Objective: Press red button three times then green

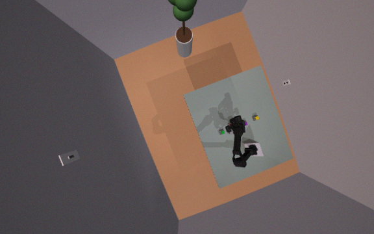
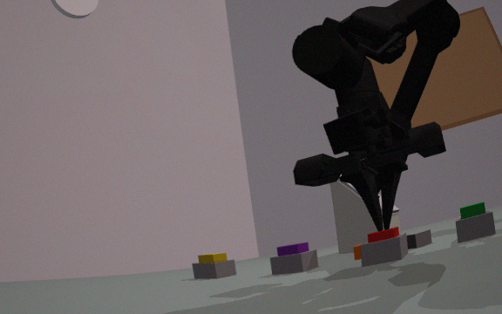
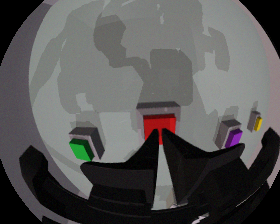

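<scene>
The gripper (image 2: 383, 228), pinched tight and holding nothing, touched the red button (image 2: 383, 235); it should push straight down, firmly.

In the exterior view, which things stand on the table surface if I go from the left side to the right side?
yellow button → purple button → orange block → red button, with the shut gripper at its top → small grey block → green button.
</scene>
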Available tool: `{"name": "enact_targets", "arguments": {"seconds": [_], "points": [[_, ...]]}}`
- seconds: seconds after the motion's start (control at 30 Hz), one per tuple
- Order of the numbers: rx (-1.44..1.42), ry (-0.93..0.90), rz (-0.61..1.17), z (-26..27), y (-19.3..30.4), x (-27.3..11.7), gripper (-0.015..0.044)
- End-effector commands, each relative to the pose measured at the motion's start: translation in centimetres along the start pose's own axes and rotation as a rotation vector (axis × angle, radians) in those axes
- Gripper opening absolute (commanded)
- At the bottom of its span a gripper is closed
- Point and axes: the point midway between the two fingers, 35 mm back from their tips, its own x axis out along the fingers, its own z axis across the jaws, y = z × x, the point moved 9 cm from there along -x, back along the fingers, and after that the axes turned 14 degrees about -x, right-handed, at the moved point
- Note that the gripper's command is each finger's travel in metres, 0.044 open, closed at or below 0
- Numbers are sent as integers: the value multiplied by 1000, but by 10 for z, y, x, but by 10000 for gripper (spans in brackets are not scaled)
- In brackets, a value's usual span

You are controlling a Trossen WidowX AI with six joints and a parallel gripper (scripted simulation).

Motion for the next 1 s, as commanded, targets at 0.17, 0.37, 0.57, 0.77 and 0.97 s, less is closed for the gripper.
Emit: {"name": "enact_targets", "arguments": {"seconds": [0.17,0.37,0.57,0.77,0.97], "points": [[7,-3,2,-1,1,4,20],[7,-3,2,-1,1,4,20],[7,-3,2,-1,1,4,20],[7,-2,3,-1,1,-28,20],[7,-1,3,-1,1,-26,20]]}}
